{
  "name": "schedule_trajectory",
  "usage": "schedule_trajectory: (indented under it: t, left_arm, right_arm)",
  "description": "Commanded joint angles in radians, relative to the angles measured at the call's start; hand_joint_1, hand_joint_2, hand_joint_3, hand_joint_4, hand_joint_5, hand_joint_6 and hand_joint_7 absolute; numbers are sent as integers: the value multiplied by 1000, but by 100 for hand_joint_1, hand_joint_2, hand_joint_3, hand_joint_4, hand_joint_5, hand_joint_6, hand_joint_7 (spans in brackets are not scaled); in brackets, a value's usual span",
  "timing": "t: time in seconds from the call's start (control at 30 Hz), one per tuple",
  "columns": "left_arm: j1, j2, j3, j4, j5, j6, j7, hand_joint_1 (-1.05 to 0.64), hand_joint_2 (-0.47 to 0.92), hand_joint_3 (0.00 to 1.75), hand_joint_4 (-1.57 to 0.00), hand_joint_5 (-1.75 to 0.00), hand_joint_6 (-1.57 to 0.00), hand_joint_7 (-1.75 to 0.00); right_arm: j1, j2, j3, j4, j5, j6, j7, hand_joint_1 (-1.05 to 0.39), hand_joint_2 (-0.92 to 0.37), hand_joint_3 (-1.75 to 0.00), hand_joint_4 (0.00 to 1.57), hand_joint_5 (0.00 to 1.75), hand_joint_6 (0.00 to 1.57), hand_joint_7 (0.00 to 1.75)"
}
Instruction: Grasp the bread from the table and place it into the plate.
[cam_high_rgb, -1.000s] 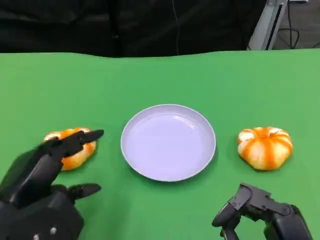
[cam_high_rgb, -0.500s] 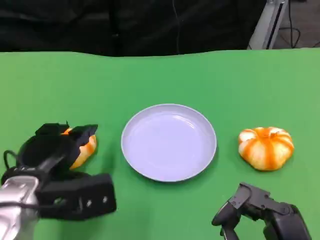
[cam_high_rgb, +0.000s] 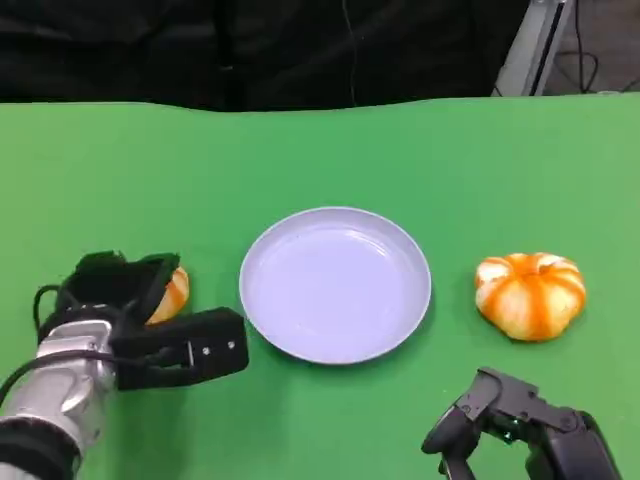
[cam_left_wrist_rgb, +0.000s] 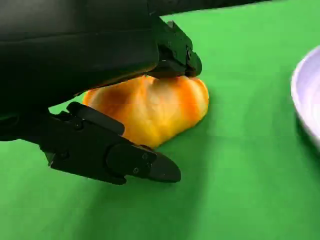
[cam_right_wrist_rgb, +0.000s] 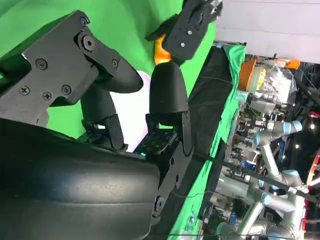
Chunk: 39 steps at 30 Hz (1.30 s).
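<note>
One orange-and-white bread (cam_high_rgb: 172, 295) lies on the green table left of the pale lilac plate (cam_high_rgb: 335, 283), half covered by my left hand (cam_high_rgb: 125, 305). In the left wrist view the fingers (cam_left_wrist_rgb: 172, 52) lie across the top of this bread (cam_left_wrist_rgb: 152, 107), and the thumb (cam_left_wrist_rgb: 112, 155) stretches out low beside it. The bread sits on the cloth. A second bread (cam_high_rgb: 530, 295) lies right of the plate. My right hand (cam_high_rgb: 510, 420) rests near the table's front edge, loosely bent and holding nothing.
The green cloth (cam_high_rgb: 330, 160) runs to a dark backdrop at the far edge. A metal stand leg (cam_high_rgb: 525, 50) rises at the back right. In the left wrist view the plate rim (cam_left_wrist_rgb: 306, 100) lies close beside the bread.
My left hand has turned over and come down onto the left bread, fingers now on its top and the thumb reaching toward the plate. The right hand has stayed still.
</note>
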Motion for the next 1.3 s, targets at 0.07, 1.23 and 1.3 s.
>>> schedule_trajectory:
  t: [0.07,1.23,1.3]
  left_arm:
    - [-23,5,-3,120,-69,-49,-2,-35,92,11,-48,-20,-44,-1]
    - [24,30,40,-323,-122,-452,371,-16,27,144,-94,-175,-73,-175]
    - [19,11,30,-337,-123,-461,348,-15,27,146,-94,-175,-73,-175]
  right_arm:
    - [9,-1,1,-18,-2,3,-6,-7,-34,-130,72,160,80,127]
    - [-15,5,3,12,-24,-11,-23,-7,-33,-131,73,161,80,127]
    - [-11,5,5,11,-30,-14,-28,-7,-33,-131,73,160,81,126]
